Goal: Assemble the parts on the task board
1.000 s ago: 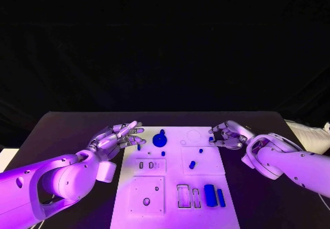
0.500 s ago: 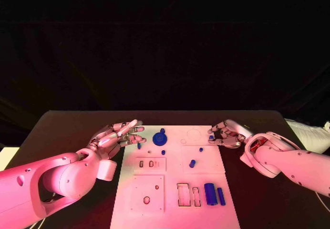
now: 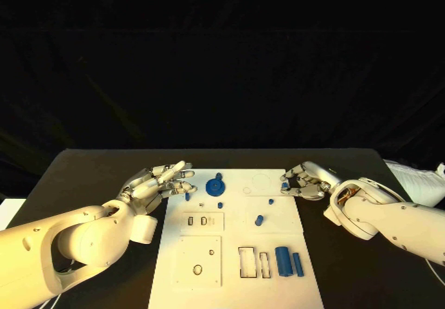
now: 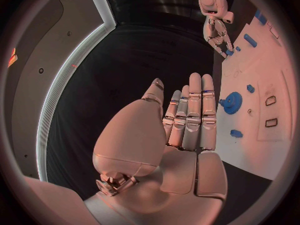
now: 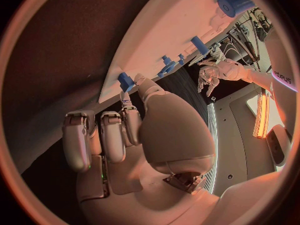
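The white task board [image 3: 236,283] lies mid-table. On it are a blue gear [image 3: 215,187], a small peg [image 3: 271,201], an oblong part [image 3: 260,221], and a blue cylinder [image 3: 283,261] with a bar [image 3: 298,264] beside it. My left hand [image 3: 153,183] hovers at the board's far left corner, fingers straight and apart, holding nothing; the gear [image 4: 232,102] lies just past its fingertips. My right hand [image 3: 304,180] is curled at the board's far right edge. Its thumb and a fingertip are around a small blue part [image 5: 125,80] there.
Rectangular and oval slots sit in the board's near half [image 3: 249,264]. Black table [image 3: 83,180] surrounds the board. A white object [image 3: 422,180] lies at the table's right edge.
My right hand has stayed in place with the small blue part at its fingertips. The left hand has barely moved.
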`<state>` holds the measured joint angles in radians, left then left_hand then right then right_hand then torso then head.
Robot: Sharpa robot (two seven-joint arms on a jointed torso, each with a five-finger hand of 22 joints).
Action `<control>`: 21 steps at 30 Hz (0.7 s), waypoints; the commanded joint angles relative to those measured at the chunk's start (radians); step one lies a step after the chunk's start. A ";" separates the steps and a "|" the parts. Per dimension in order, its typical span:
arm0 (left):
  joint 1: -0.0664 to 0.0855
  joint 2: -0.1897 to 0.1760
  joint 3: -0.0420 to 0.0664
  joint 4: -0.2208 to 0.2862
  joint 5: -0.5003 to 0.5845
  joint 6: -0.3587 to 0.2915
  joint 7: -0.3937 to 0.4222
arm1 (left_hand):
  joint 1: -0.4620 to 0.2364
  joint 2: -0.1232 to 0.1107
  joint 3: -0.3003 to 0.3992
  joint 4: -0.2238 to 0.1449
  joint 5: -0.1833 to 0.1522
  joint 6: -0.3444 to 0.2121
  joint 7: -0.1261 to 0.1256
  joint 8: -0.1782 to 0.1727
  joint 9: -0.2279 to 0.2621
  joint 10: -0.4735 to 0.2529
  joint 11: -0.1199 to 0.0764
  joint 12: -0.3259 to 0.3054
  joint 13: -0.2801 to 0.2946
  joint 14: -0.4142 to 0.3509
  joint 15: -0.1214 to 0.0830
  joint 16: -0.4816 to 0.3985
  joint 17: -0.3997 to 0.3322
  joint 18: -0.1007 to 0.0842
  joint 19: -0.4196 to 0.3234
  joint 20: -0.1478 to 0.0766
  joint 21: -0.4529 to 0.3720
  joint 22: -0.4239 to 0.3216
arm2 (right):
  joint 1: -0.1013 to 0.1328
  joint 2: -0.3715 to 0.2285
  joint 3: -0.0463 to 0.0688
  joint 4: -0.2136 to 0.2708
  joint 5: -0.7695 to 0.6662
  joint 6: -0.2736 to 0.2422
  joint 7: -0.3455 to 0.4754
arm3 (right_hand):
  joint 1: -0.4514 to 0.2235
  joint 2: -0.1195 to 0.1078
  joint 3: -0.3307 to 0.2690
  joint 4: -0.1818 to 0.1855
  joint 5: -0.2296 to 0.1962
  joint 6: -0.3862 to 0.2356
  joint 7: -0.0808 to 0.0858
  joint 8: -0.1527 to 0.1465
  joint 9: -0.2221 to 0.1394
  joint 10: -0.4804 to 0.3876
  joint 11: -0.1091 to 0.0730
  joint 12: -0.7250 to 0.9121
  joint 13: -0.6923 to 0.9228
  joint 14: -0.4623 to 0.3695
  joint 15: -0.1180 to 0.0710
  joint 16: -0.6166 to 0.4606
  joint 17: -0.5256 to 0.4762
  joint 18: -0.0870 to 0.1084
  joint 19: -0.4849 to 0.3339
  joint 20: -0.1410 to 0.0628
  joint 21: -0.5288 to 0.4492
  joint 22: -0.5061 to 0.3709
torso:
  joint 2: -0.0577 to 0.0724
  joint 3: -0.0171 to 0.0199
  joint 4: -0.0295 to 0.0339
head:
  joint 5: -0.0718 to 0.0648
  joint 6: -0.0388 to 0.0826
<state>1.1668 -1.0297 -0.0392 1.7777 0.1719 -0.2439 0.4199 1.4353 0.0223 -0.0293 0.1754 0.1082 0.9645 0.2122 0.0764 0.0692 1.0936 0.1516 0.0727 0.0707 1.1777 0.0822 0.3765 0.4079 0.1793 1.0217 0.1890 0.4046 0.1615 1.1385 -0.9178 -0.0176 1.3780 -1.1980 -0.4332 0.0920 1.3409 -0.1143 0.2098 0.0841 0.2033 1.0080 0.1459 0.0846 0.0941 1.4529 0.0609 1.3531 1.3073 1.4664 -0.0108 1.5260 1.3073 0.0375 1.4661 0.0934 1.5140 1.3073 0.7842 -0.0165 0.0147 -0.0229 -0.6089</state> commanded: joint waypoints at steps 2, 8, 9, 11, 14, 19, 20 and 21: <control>0.001 0.002 0.001 0.001 0.002 0.009 0.006 | 0.007 0.006 -0.002 -0.006 0.002 -0.005 0.002 -0.007 0.000 -0.003 -0.002 -0.003 0.000 -0.009 0.000 -0.003 0.001 0.002 -0.004 -0.001 -0.004 -0.001 | -0.001 0.000 0.000 0.001 -0.016 0.019 0.003 | -0.001 0.008 0.001 -0.007 0.004 0.006 0.000 0.004 0.002 0.003 -0.003 0.004 0.091 0.087 -0.003 0.007 0.184 -0.008 0.031 0.002 0.005 0.135 | 0.000 0.0000 0.0002 | 0.000 -0.002; 0.001 0.002 0.001 0.001 0.002 0.009 0.006 | 0.007 0.006 -0.002 -0.006 0.002 -0.005 0.002 -0.007 0.000 -0.003 -0.002 -0.003 0.000 -0.009 0.000 -0.003 0.001 0.002 -0.004 -0.001 -0.004 -0.001 | -0.001 -0.001 0.000 0.002 -0.018 0.023 0.002 | -0.001 0.008 0.001 -0.007 0.004 0.006 0.000 0.004 0.002 0.003 -0.003 0.004 0.091 0.087 -0.003 0.007 0.184 -0.008 0.031 0.002 0.005 0.135 | 0.000 0.0002 0.0005 | -0.001 -0.003; 0.001 0.002 0.001 0.001 0.002 0.009 0.006 | 0.007 0.006 -0.002 -0.006 0.002 -0.005 0.002 -0.007 0.000 -0.003 -0.002 -0.003 0.000 -0.009 0.000 -0.003 0.001 0.002 -0.004 -0.001 -0.004 -0.001 | -0.001 -0.001 0.000 0.002 -0.019 0.023 0.002 | -0.001 0.008 0.001 -0.007 0.004 0.006 0.000 0.004 0.002 0.003 -0.003 0.004 0.091 0.087 -0.003 0.007 0.184 -0.008 0.031 0.002 0.005 0.135 | 0.000 0.0002 0.0005 | -0.001 -0.003; 0.001 0.002 0.001 0.001 0.002 0.009 0.006 | 0.007 0.006 -0.002 -0.006 0.002 -0.005 0.002 -0.007 0.000 -0.003 -0.002 -0.003 0.000 -0.009 0.000 -0.003 0.001 0.002 -0.004 -0.001 -0.004 -0.001 | -0.002 -0.001 0.000 0.002 -0.020 0.024 0.001 | -0.001 0.008 0.001 -0.007 0.004 0.006 0.000 0.004 0.002 0.003 -0.003 0.004 0.091 0.087 -0.003 0.007 0.184 -0.008 0.031 0.002 0.005 0.135 | 0.000 0.0000 0.0004 | -0.001 -0.004; 0.001 0.001 0.001 0.001 0.002 0.009 0.006 | 0.007 0.006 -0.002 -0.006 0.002 -0.005 0.002 -0.007 0.000 -0.003 -0.002 -0.003 0.000 -0.009 0.000 -0.003 0.001 0.002 -0.004 -0.001 -0.004 -0.001 | -0.002 -0.002 0.000 0.002 -0.021 0.026 0.001 | -0.001 0.007 0.001 -0.007 0.003 0.006 0.000 0.004 0.002 0.003 -0.003 0.004 0.091 0.087 -0.003 0.007 0.184 -0.008 0.031 0.002 0.005 0.135 | -0.001 0.0003 0.0008 | -0.002 -0.004; 0.001 0.001 0.001 0.001 0.002 0.008 0.006 | 0.007 0.006 -0.002 -0.006 0.002 -0.005 0.002 -0.007 0.000 -0.003 -0.002 -0.003 0.000 -0.009 0.000 -0.003 0.001 0.002 -0.004 -0.001 -0.004 -0.001 | -0.002 -0.002 0.000 0.002 -0.026 0.028 -0.001 | -0.001 0.006 0.000 -0.008 0.003 0.007 -0.001 0.003 0.002 0.003 -0.003 0.005 0.092 0.088 -0.003 0.007 0.185 -0.008 0.032 0.002 0.005 0.136 | 0.000 0.0007 0.0002 | 0.000 -0.006; 0.001 0.001 0.001 0.001 0.002 0.008 0.006 | 0.007 0.006 -0.002 -0.006 0.002 -0.005 0.002 -0.007 0.000 -0.003 -0.002 -0.003 0.000 -0.009 0.000 -0.003 0.001 0.002 -0.004 -0.001 -0.004 -0.001 | -0.002 -0.003 0.000 0.002 -0.026 0.028 -0.001 | -0.001 0.006 0.000 -0.008 0.003 0.007 -0.001 0.003 0.002 0.003 -0.003 0.005 0.092 0.088 -0.003 0.007 0.185 -0.008 0.032 0.002 0.005 0.136 | -0.001 0.0007 0.0003 | -0.001 -0.006; 0.001 0.001 0.001 0.001 0.002 0.008 0.006 | 0.007 0.006 -0.002 -0.006 0.002 -0.005 0.002 -0.007 0.000 -0.003 -0.002 -0.003 0.000 -0.009 0.000 -0.003 0.001 0.002 -0.004 -0.001 -0.004 -0.001 | -0.002 -0.003 0.000 0.001 -0.026 0.029 -0.001 | -0.001 0.006 0.000 -0.008 0.003 0.007 -0.001 0.003 0.002 0.003 -0.003 0.005 0.092 0.088 -0.003 0.007 0.185 -0.008 0.032 0.002 0.005 0.136 | 0.000 0.0005 0.0007 | -0.001 -0.006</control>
<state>1.1667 -1.0299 -0.0392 1.7770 0.1719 -0.2440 0.4197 1.4353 0.0223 -0.0293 0.1754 0.1082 0.9646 0.2122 0.0764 0.0692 1.0936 0.1516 0.0728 0.0707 1.1777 0.0822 0.3765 0.4076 0.1793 1.0217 0.1890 0.4046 0.1616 1.1373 -0.9204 -0.0177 1.3784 -1.2082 -0.4213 0.0902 1.3409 -0.1143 0.2098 0.0842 0.2033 1.0079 0.1459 0.0846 0.0948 1.4528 0.0609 1.3531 1.3081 1.4664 -0.0108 1.5298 1.3079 0.0375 1.4661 0.0934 1.5140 1.3080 0.7836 -0.0162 0.0151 -0.0234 -0.6144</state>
